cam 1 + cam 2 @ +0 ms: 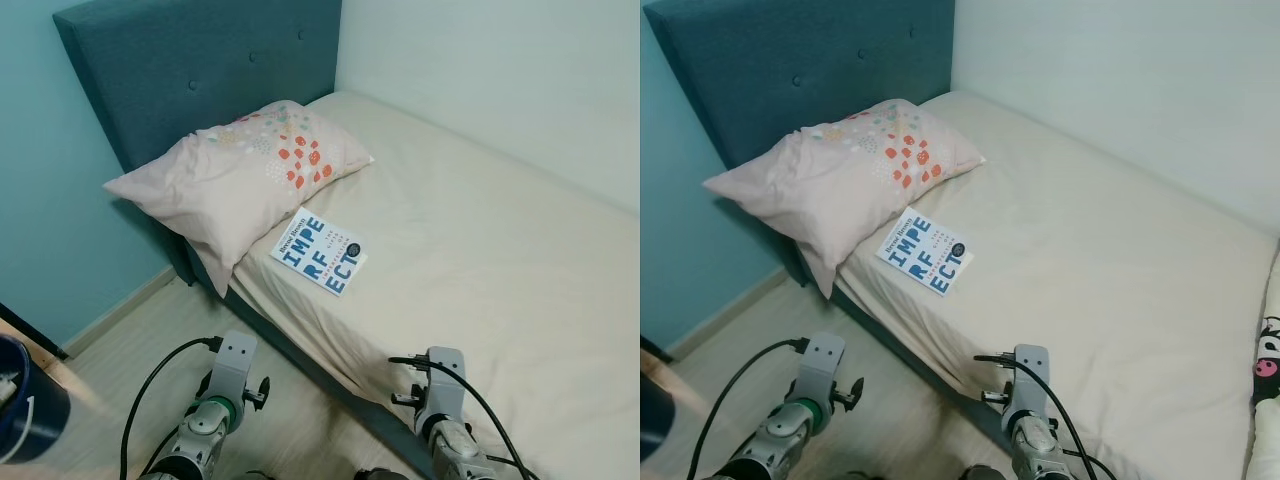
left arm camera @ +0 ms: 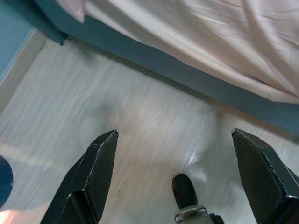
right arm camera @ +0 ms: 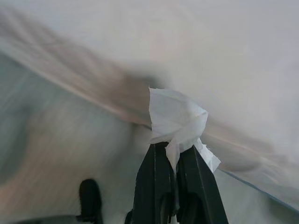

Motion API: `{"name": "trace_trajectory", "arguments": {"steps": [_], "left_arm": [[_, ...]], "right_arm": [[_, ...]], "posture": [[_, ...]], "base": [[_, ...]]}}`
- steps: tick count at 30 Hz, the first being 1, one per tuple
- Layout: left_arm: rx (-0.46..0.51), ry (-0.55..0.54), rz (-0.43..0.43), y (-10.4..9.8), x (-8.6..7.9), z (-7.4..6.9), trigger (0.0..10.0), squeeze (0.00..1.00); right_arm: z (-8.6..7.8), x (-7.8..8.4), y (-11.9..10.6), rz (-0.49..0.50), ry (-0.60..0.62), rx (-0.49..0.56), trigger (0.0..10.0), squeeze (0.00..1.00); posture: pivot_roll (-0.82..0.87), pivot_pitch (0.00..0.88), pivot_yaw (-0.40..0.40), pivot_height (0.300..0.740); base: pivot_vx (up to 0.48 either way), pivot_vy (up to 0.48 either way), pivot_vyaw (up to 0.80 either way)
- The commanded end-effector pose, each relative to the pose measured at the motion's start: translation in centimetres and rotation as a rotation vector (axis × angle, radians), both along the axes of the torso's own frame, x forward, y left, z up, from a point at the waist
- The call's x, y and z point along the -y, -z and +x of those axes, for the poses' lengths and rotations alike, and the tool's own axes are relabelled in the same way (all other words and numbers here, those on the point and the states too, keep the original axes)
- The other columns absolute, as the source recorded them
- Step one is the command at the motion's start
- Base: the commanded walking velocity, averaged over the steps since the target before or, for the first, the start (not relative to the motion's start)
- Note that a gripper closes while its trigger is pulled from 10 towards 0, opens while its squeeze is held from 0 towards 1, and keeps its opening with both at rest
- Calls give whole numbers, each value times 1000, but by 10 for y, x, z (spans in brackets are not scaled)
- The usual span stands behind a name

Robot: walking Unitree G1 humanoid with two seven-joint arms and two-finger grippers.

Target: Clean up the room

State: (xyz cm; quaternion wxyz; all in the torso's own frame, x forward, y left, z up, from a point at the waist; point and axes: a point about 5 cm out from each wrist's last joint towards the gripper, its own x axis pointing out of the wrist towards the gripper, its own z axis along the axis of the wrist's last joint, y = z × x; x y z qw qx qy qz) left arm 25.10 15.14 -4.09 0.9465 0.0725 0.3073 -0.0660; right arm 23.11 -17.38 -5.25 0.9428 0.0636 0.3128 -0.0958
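Watching the bed (image 1: 480,250) as your landmark: your left gripper (image 2: 187,154) hangs with fingers spread wide and empty over the floor (image 2: 93,116) beside the bed's frame. Your right gripper (image 3: 174,156) pinches a crumpled white tissue (image 3: 176,121) at the bed's edge. That thin grip could slip during travel, though blur hides how much is caught. A book (image 1: 320,252) lies on the bed below the pillow (image 1: 235,170).

Bed (image 1: 480,250) with cream sheet and teal headboard carries a floral pillow (image 1: 240,175) at its head, a book (image 1: 320,252) just beside the pillow.
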Motion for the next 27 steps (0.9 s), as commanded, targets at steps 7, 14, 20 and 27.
{"name": "trace_trajectory", "arguments": {"steps": [7, 14, 20, 27], "left_arm": [[-28, -9, -3, 3, 0, -3, 10000, 0], [-26, -11, -8, 4, 1, -5, 10000, 0], [-32, -23, -26, 5, 2, -6, 10000, 0], [-32, -15, -38, 7, 4, -9, 10000, 0]], "right_arm": [[-12, 10, 6, 5, 84, -18, 10000, 0], [-16, 11, 8, 13, 84, -25, 10000, 0], [-13, 7, 7, 2, 26, -20, 10000, 0], [-15, 5, 9, 32, 9, -23, 10000, 0]], "posture": [[-12, 0, 34, 740], [-10, 0, 30, 740], [-12, 0, 16, 740], [-17, 0, 17, 740]], "base": [[0, 0, 0], [0, 0, 0], [0, 0, 0], [0, 0, 0]]}}
